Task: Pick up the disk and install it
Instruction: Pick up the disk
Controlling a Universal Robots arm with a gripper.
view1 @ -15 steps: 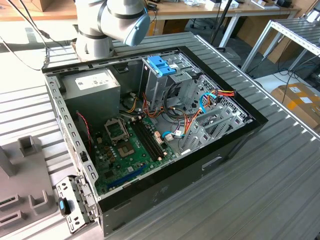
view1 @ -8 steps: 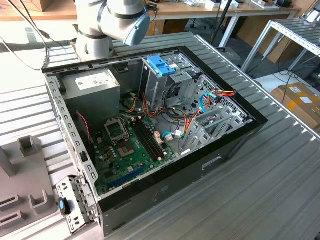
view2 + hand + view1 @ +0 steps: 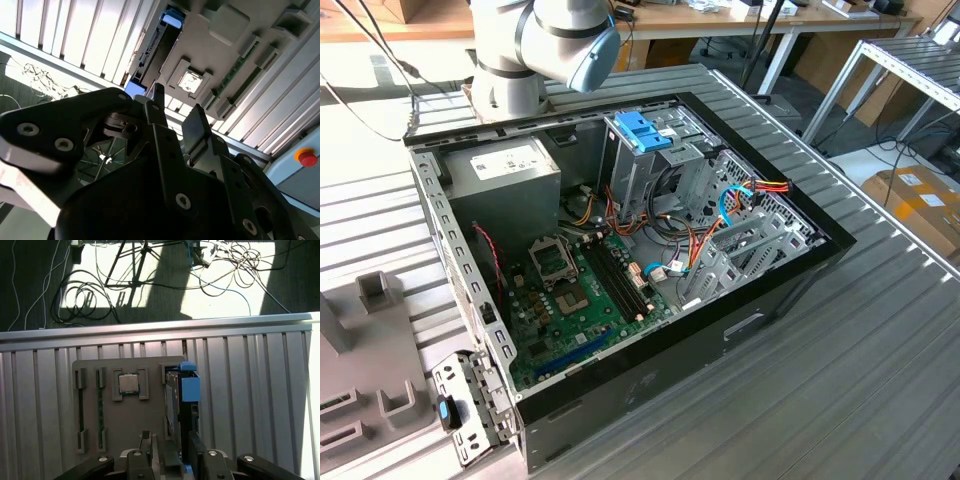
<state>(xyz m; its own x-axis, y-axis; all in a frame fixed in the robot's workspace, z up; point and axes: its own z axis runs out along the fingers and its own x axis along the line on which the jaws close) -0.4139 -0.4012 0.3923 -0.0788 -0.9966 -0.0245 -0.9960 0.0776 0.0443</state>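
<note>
The disk [image 3: 176, 405] stands on edge in a slot at one side of a grey holder tray [image 3: 90, 375]. Its metal body looks dark and a blue plastic rail [image 3: 189, 387] sticks out along it. In the second wrist view the disk [image 3: 152, 47] is a thin dark slab with blue ends. My gripper [image 3: 170, 444] hangs well above the tray, open, with nothing between its fingers [image 3: 197, 120]. It is close to one end of the disk and clear of it. In the exterior view a bare blue bracket [image 3: 642, 130] sits on the drive cage of the open computer case [image 3: 770, 290].
The tray also holds a processor chip [image 3: 129, 383] and memory sticks [image 3: 100, 410]. It rests on a ribbed metal table [image 3: 250, 390], with cables on the floor [image 3: 225, 265] beyond the edge. A grey power supply [image 3: 510, 170] and motherboard [image 3: 570, 300] fill the case. A red button [image 3: 306, 158] shows nearby.
</note>
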